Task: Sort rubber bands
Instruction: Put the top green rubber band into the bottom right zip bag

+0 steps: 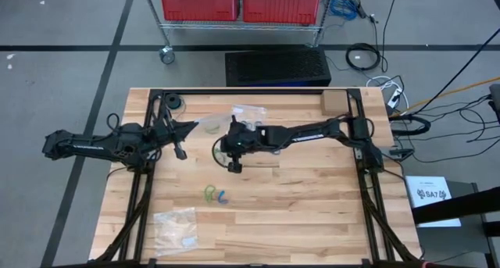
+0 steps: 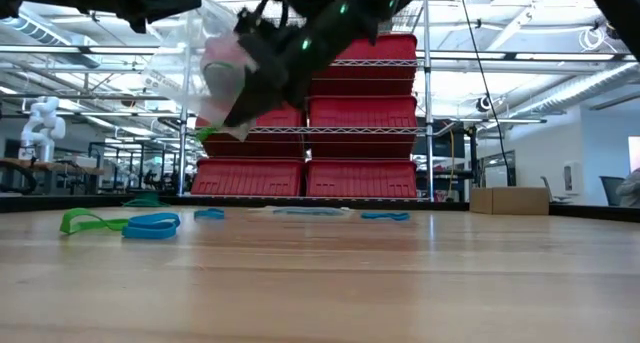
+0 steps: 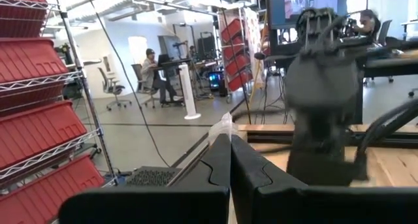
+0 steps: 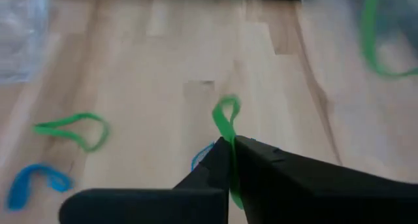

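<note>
Rubber bands, on a wooden table [image 1: 312,221]. One green band [image 4: 226,117] is pinched between the closed fingertips of the right gripper [image 4: 230,144], its loop sticking out just past the tips; that gripper [image 1: 233,166] hangs above the table's middle. A green band [image 4: 73,129] and a blue band [image 4: 34,178] lie flat on the wood below and to one side of it, apart from the fingers; from above they show as a small cluster [image 1: 216,195] on the near half of the table, and at table height as a green loop [image 2: 85,221] touching a blue one [image 2: 152,225]. A clear plastic bag [image 1: 176,226] lies at the near left corner, well apart from both grippers. Farther back, another blue band [image 2: 385,216] rests on the wood.
Left gripper [image 3: 230,160]: fingers closed on the edge of a second clear bag [image 1: 234,116], which is lifted over the far middle of the table; a green band [image 1: 209,127] shows inside it.
Beyond the table: red bins [image 2: 360,178] on a wire rack.
</note>
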Robot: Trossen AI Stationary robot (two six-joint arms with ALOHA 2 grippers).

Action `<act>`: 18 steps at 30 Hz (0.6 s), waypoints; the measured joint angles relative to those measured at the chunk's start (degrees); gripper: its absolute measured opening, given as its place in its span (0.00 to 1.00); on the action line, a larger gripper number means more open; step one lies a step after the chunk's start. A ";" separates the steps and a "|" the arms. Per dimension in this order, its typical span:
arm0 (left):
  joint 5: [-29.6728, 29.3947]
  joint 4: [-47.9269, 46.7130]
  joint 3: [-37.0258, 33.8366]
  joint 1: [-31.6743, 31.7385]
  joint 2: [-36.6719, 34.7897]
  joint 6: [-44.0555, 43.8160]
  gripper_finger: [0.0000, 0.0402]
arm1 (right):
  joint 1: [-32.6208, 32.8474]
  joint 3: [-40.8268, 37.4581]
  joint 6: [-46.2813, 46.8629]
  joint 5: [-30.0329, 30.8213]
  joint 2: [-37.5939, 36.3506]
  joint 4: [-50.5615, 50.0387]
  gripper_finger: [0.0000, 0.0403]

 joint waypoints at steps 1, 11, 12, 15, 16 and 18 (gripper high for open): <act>0.03 -0.19 0.00 0.00 0.00 0.00 0.00 | 0.39 -0.02 -0.50 0.08 -0.80 -0.81 0.01; 4.79 0.01 0.00 -0.02 2.33 -0.20 0.00 | 4.59 -0.01 -2.76 5.68 -14.26 -5.18 0.00; 5.23 0.18 0.00 -0.01 2.83 -0.20 0.00 | 4.90 0.00 -3.20 7.10 -15.69 -5.30 0.00; 6.76 1.16 0.00 -0.02 4.33 -0.22 0.00 | 5.69 0.00 -3.70 11.00 -18.95 -5.58 0.00; 7.22 1.89 0.00 -0.02 4.84 -0.22 0.00 | 5.81 0.00 -3.83 11.93 -19.81 -5.64 0.00; 8.14 3.51 0.00 -0.01 5.76 -0.23 0.00 | 5.83 0.00 -3.94 13.26 -20.86 -5.75 0.00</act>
